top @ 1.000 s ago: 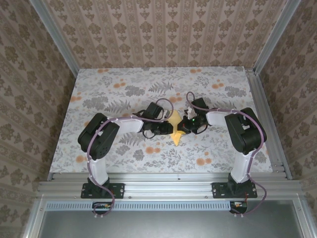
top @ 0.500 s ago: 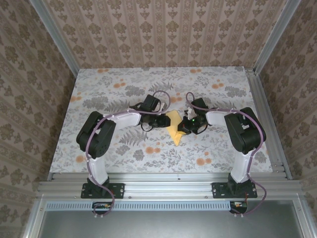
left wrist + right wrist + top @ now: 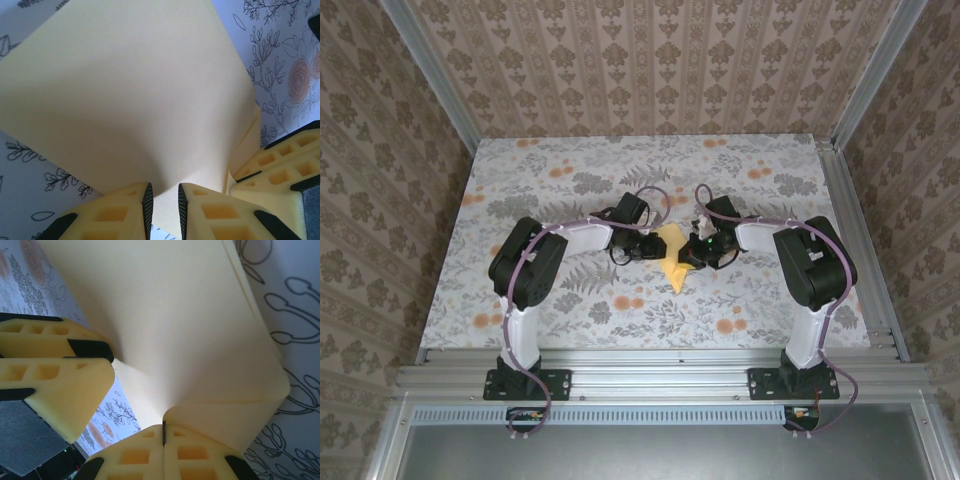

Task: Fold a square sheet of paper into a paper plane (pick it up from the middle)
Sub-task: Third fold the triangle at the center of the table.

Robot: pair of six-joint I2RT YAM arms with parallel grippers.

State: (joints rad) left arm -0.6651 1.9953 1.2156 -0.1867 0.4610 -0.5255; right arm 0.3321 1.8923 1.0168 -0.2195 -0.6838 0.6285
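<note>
1. Square sheet of paper (image 3: 175,315) is pinched at its edge between the right fingers (image 3: 135,455), which are pressed fully together on it. The sheet is judged to be anchored this way so that it cannot slide while it is worked.
2. The left fingers (image 3: 115,215) are set slightly apart with another part of the sheet's edge between them. Whether the paper is actually squeezed there cannot be told.
3. Between the two sets of fingers the sheet appears curved rather than flat, and one flap is already doubled over near the right fingers, apparently so that a crease can be set.
4. Both arms are reached inward, and the paper is found between them at the middle of the tabletop (image 3: 570,170).
5. The paper plane is not yet formed, so more folds are judged to be needed.
</note>
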